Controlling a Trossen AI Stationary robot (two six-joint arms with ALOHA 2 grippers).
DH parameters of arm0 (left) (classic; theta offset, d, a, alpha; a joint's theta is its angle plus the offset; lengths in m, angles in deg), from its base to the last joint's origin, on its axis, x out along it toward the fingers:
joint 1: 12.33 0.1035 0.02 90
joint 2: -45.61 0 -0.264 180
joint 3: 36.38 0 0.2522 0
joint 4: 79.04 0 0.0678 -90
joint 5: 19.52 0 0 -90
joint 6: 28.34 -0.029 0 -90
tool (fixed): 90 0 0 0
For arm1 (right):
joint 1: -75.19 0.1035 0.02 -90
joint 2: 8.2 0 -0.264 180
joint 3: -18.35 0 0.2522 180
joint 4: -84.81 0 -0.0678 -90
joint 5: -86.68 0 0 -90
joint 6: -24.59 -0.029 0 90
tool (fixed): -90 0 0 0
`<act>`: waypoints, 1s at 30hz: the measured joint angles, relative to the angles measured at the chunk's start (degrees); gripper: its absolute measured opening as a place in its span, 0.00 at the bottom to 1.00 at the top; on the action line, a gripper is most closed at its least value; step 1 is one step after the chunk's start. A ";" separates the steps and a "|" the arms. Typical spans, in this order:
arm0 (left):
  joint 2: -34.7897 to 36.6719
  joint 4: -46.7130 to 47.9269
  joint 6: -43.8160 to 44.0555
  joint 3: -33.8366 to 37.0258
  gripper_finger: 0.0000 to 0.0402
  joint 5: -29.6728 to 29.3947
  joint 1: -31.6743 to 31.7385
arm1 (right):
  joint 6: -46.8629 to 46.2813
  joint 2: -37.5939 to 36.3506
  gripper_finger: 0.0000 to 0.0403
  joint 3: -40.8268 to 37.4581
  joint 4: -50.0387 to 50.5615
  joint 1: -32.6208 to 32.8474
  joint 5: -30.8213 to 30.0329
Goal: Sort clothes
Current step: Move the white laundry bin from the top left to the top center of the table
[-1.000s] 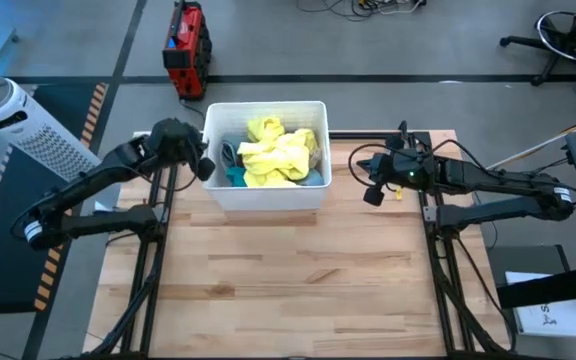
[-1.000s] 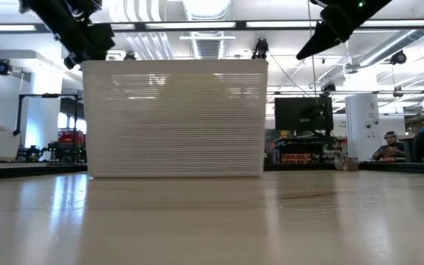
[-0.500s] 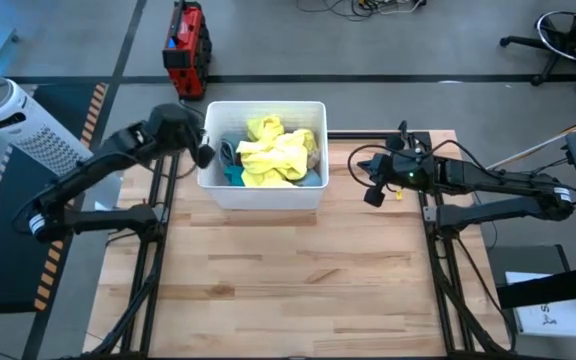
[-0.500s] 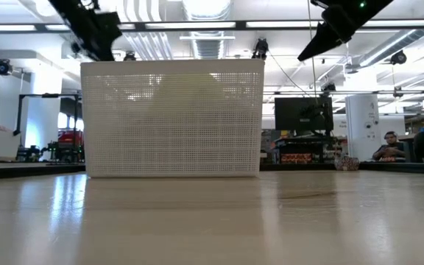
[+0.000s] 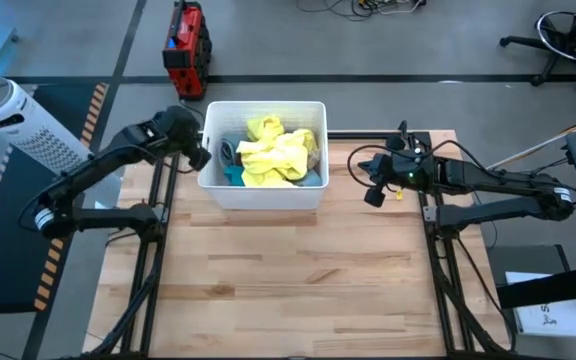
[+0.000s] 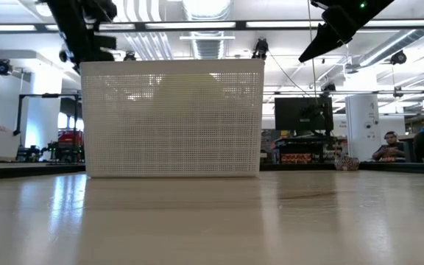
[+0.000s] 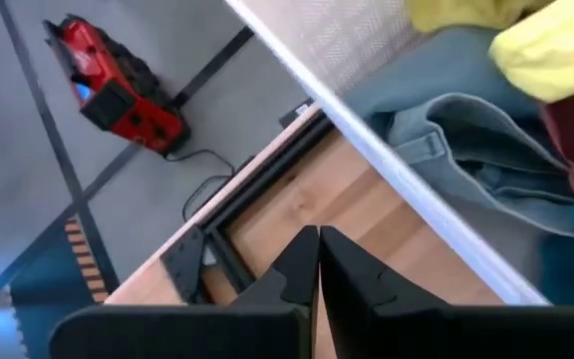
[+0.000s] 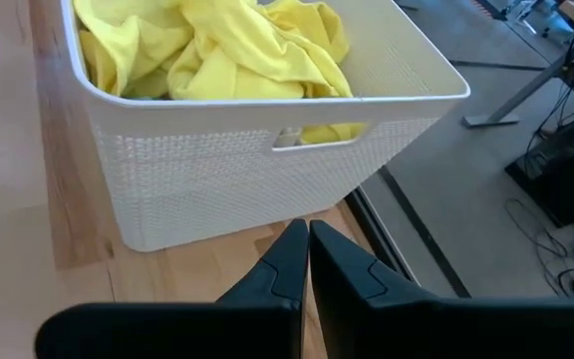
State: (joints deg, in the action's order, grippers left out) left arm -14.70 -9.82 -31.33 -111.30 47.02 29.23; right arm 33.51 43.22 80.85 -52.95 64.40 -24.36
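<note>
left claw (image 5: 201, 157), fingers pressed together, now sits just outside the left wall of the white basket (image 5: 264, 193), slightly farther left than half a second ago; the basket has not shifted since then. right claw (image 5: 370, 190), fingers pressed together, hangs unmoved to the basket's right, apart from it. the table (image 5: 298, 290) in front of the basket lies open. the clothes (image 5: 273, 152) are heaped inside the basket: bright yellow on top, teal and light blue beneath.
</note>
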 joint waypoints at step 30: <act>-7.26 -34.83 -2.56 4.00 0.00 25.20 -1.99 | -1.45 -0.63 0.00 -0.04 -3.80 2.33 21.79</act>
State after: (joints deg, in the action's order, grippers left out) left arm -21.97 -44.65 -33.89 -107.30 72.22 27.24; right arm 32.05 42.58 80.80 -56.75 66.73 -2.57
